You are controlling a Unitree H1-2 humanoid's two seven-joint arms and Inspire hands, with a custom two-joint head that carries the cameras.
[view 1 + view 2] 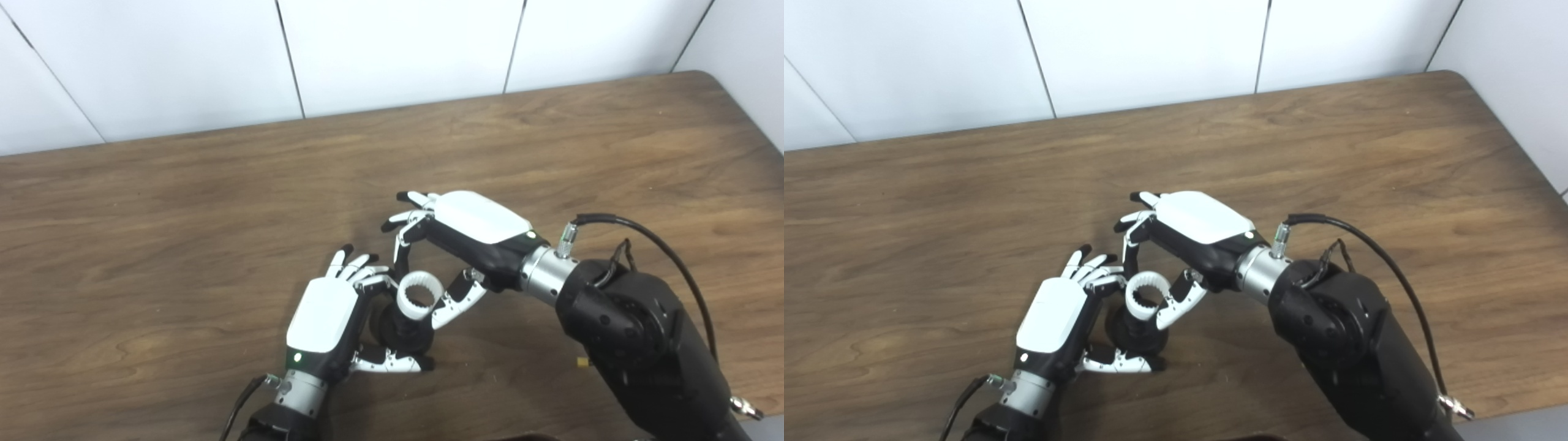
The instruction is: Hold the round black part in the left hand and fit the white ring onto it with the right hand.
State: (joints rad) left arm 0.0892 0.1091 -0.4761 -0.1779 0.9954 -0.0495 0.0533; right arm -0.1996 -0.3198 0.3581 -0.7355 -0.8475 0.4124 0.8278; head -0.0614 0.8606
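The toothed white plastic ring [419, 297], its inner wall ribbed, sits tilted on top of the round black plastic part [398, 331], low over the brown wooden bench [184, 202]. The left robot hand [334, 318] is closed around the black part, thumb beneath. The right robot hand [456, 245] pinches the ring between thumb and a curled finger, the others spread. Likely risk: the tilt could jam the ring's teeth, or pressing could twist the part loose from its grasp.

right hand [1176, 245] pinching white ring [1145, 295], black part [1136, 334] beneath
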